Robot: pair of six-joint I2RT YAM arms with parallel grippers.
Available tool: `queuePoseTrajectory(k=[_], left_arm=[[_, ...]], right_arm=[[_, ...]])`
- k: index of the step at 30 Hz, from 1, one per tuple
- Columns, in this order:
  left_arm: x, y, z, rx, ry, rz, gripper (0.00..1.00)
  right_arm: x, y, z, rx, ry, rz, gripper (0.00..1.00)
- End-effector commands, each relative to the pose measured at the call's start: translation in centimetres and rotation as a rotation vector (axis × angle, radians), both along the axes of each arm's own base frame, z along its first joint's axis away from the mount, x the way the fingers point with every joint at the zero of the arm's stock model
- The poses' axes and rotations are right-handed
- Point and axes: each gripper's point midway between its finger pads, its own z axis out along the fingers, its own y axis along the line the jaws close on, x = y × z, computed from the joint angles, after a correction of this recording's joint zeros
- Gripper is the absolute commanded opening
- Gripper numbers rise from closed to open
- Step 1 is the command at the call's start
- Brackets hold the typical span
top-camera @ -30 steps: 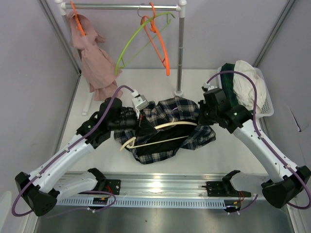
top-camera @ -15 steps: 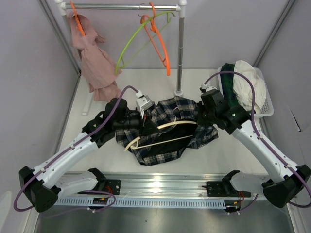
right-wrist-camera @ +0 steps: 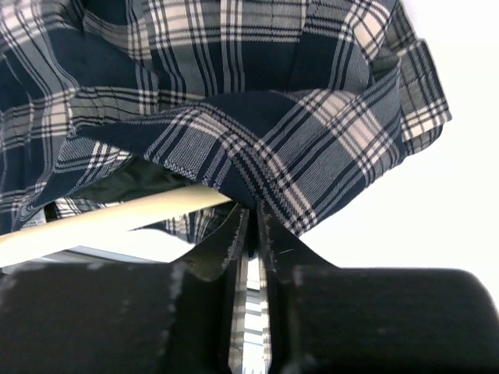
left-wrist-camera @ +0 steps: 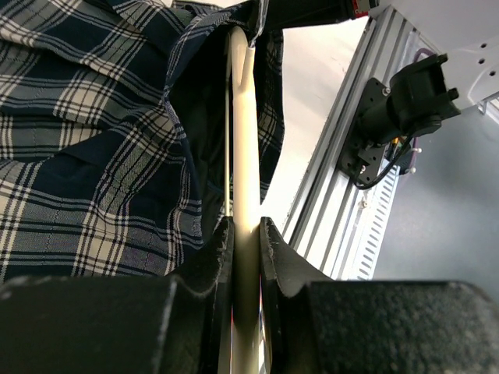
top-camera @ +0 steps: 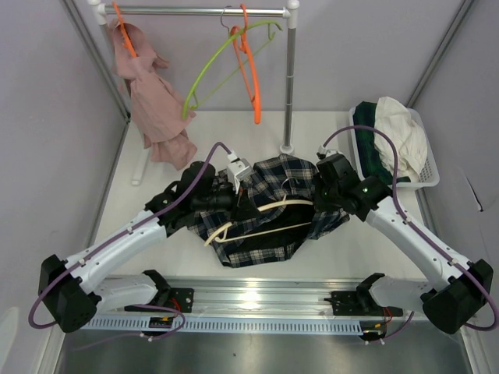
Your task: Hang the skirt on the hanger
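While the plaid skirt (top-camera: 274, 178) lies bunched at the centre of the top view, the left gripper (left-wrist-camera: 244, 234) clamps its jaws on the cream hanger (left-wrist-camera: 242, 132), whose bar runs into the cloth. The right gripper (right-wrist-camera: 251, 222), at the skirt's right edge, pinches a fold of fabric between near-closed jaws.

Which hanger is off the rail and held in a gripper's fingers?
The cream hanger, lying in the plaid skirt; the left gripper is shut on its bar. The others hang from the rail.
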Motion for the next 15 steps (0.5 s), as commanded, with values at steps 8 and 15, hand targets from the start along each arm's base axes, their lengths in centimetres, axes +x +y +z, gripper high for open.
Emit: queuePoseTrajectory(k=[8, 15], left_arm=[[1.0, -1.1, 1.0, -0.051, -0.059, 0.012, 0.0], [1.1, -1.3, 0.3, -0.046, -0.05, 0.008, 0.0]], right_arm=[[0.6, 1.4, 2.1, 0.115, -0.117, 0.018, 0.46], [-0.9, 2.6, 5.4, 0.253, -0.241, 0.133, 0.46]])
